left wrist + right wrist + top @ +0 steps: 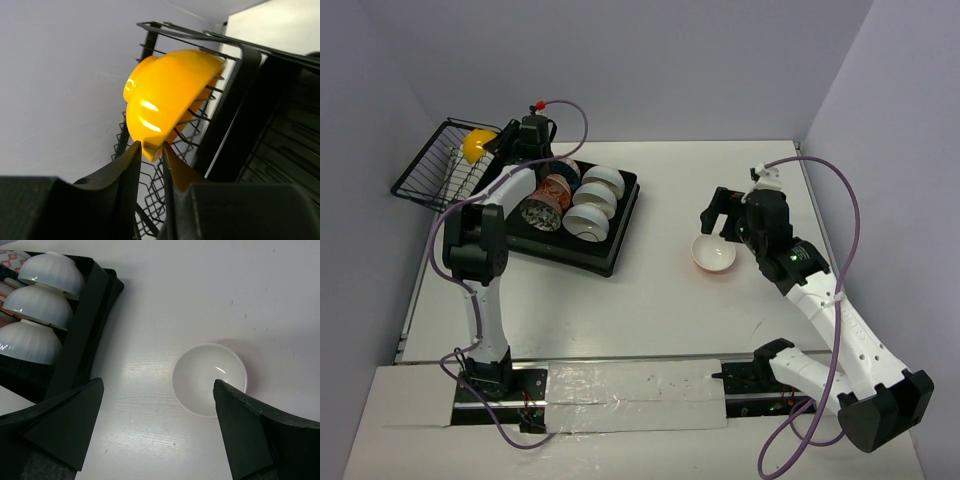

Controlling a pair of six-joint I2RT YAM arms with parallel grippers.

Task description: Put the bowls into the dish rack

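The dish rack (612,243) is a black tray with a wire basket (428,170) at its left end. Three white bowls (592,200) and three patterned bowls (552,192) stand on edge in the tray. My left gripper (150,146) is shut on the rim of the yellow bowl (170,95) and holds it tilted against the basket (150,195); the bowl also shows in the top view (476,145). An orange bowl (713,256), white inside, sits upright on the table. My right gripper (157,387) is open well above it, the bowl (205,377) near its right finger.
The rack's near wall (82,325) and the white bowls (37,305) lie left of the right gripper. Grey walls close in the table on the left, back and right. The arm bases and taped strip (630,385) are at the near edge.
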